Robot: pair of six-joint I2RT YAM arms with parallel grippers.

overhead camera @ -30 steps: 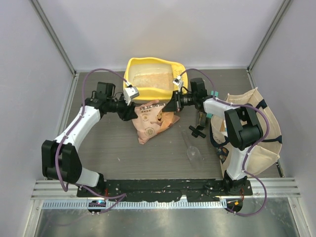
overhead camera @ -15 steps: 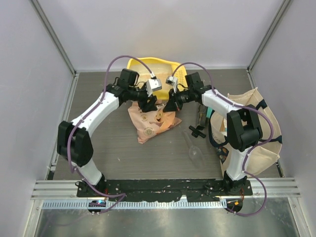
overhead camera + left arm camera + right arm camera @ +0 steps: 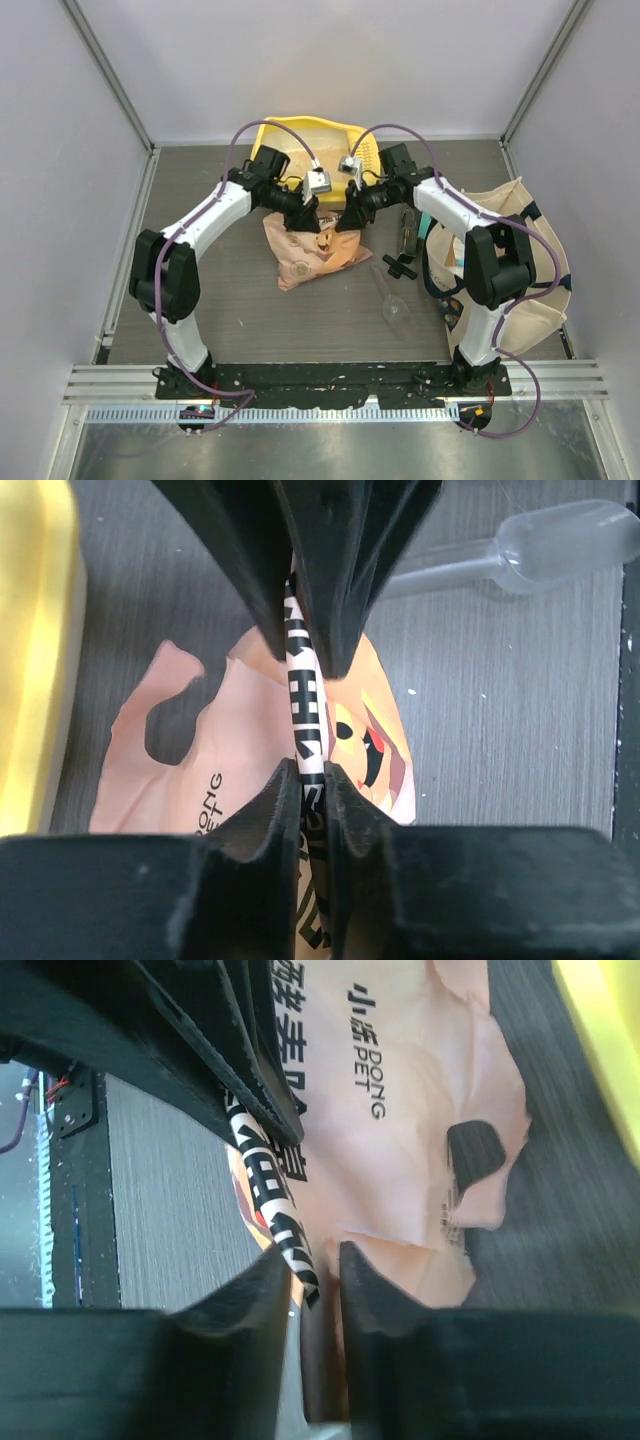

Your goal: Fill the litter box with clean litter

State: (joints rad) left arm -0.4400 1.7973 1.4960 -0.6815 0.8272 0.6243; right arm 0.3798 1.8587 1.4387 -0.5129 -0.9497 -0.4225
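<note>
The left arm has been swung in from the left side of the table to the middle, and the left gripper (image 3: 308,205), opened wide a moment ago, is now seen clamped on a folded edge of the peach-orange bag (image 3: 315,250); in the left wrist view the printed strip is pinched flat between the jaws. The right gripper (image 3: 350,213) is opening to let go of the bag's edge, the black-lettered fold still being between its fingers (image 3: 250,1300). The bag itself is slumped on the table (image 3: 200,290), just in front of the yellow litter box (image 3: 285,130). The hold appears to be passing from the right gripper to the left, so no clean litter is being poured yet; shifting the right gripper for a new grip on the bag is judged to be next.
</note>
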